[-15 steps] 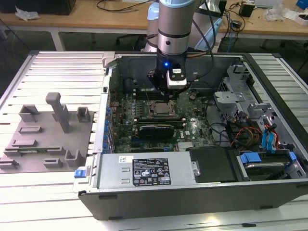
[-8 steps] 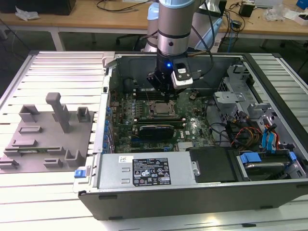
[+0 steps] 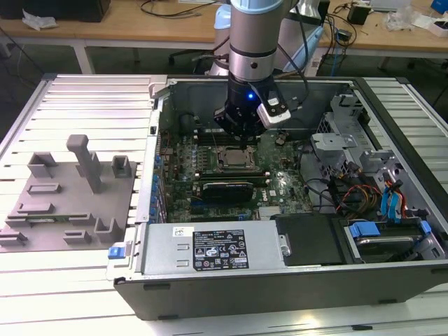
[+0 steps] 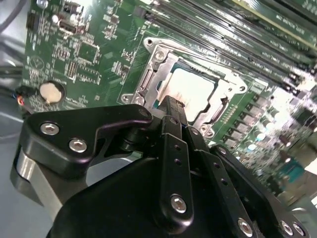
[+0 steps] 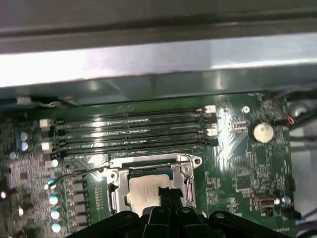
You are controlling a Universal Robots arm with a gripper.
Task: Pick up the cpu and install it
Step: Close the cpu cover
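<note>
The cpu (image 5: 143,191) lies flat inside the metal-framed socket (image 5: 113,184), silvery top up. It is square, so it has no real long axis, and its edges run parallel to the socket's frame. The gripper (image 5: 168,194) hangs directly over the socket, perhaps touching the chip's edge; it is closed, with nothing in it. Seating looks in hand or done, and any further move calls for straight vertical travel so nothing drags the chip askew.

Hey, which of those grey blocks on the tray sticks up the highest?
The T-topped post near the middle of the grey tray; the other blocks around it are all low and squat.
</note>
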